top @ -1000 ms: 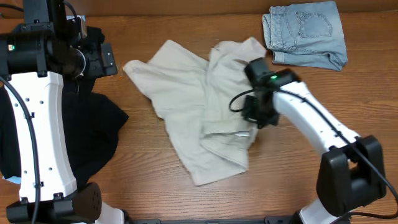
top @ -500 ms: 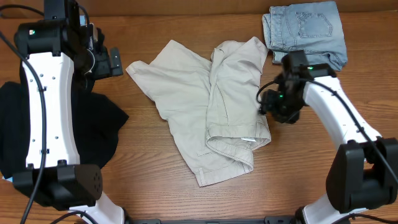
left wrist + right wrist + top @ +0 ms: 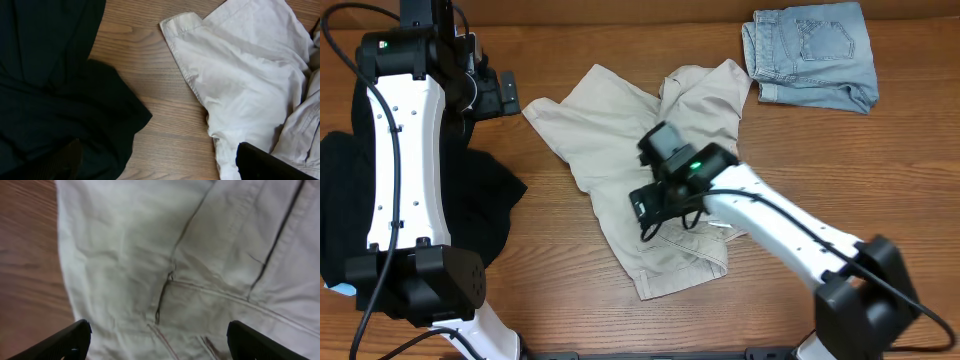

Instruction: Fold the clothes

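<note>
The clothes lie on the wooden table. Pale beige shorts [image 3: 610,130] are spread in the middle, with the right half doubled over onto itself. My right gripper [image 3: 648,205] hovers over their lower middle. In the right wrist view its jaws [image 3: 160,345] stand wide open above a seam of the beige shorts [image 3: 200,255], holding nothing. My left gripper [image 3: 502,95] hangs open at the far left. Its dark fingertips [image 3: 260,162] straddle bare wood between a black garment [image 3: 50,75] and a leg hem of the beige shorts [image 3: 250,65].
Folded light-blue denim shorts [image 3: 810,50] lie at the back right. The black garment [image 3: 470,220] spreads over the left side under the left arm. Bare wooden table [image 3: 570,290] shows along the front and at the right.
My right gripper has gone from shut to wide open. Its arm swung out to the right of the beige shorts, then back left over their middle. The left arm sank and shifted a little to the right.
</note>
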Available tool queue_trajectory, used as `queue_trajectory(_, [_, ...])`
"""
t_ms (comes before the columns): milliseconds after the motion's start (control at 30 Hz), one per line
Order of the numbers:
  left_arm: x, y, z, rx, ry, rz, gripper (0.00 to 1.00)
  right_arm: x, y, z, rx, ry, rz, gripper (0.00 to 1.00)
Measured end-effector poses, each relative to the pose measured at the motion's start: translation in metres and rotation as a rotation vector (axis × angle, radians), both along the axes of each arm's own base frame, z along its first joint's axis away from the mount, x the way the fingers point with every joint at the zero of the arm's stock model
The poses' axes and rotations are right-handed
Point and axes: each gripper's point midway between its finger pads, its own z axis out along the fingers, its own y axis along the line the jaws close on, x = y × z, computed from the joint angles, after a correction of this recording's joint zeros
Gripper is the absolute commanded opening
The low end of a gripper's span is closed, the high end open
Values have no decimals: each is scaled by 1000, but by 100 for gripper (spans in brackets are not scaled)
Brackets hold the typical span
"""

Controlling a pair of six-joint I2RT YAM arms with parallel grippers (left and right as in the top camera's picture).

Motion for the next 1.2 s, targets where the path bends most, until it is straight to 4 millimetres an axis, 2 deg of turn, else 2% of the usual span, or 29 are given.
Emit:
queue_trajectory(100, [0, 0, 0, 0, 0, 0, 100, 3, -2, -20, -67, 0, -5, 88])
queue_trajectory(200, [0, 0, 0, 0, 0, 0, 100, 7, -7, -36, -118, 5, -19, 76])
queue_trajectory(300, [0, 0, 0, 0, 0, 0, 100, 10, -10, -47, -147, 9, -29, 50])
queue_trajectory(333, [0, 0, 0, 0, 0, 0, 100, 12, -11, -50, -155, 5, -41, 38])
queue_trajectory(367, [0, 0, 0, 0, -1, 0, 100, 12, -11, -51, -157, 5, -47, 33])
queue_trajectory(433, [0, 0, 0, 0, 0, 0, 100, 14, -14, -52, -172, -3, -66, 14])
queue_trajectory(500, [0, 0, 0, 0, -1, 0, 100, 17, -18, -52, -181, -11, -97, 4])
queue_trajectory(600, [0, 1, 0, 3, -2, 1, 100, 18, -29, -52, -199, 9, -147, 4])
queue_trajectory(700, [2, 1, 1, 5, -7, 1, 100, 18, -49, -49, -233, 54, -196, 4])
queue_trajectory(767, [2, 1, 1, 6, -8, 2, 100, 18, -68, -39, -259, 91, -249, 4])
queue_trajectory(833, [2, 1, 1, 8, -10, 2, 100, 23, -87, -21, -264, 104, -311, 4])
queue_trajectory(1000, [3, 2, 1, 10, -14, 2, 100, 50, -135, 54, -139, -13, -496, 4])
queue_trajectory(1100, [3, 3, 1, 17, -14, 2, 100, 59, -176, 95, -63, -105, -632, 4])
queue_trajectory(1167, [4, 4, 1, 21, -15, 3, 100, 62, -211, 112, -40, -144, -737, 4])
queue_trajectory(1200, [4, 4, 1, 24, -18, 4, 100, 63, -225, 114, -39, -150, -775, 4])
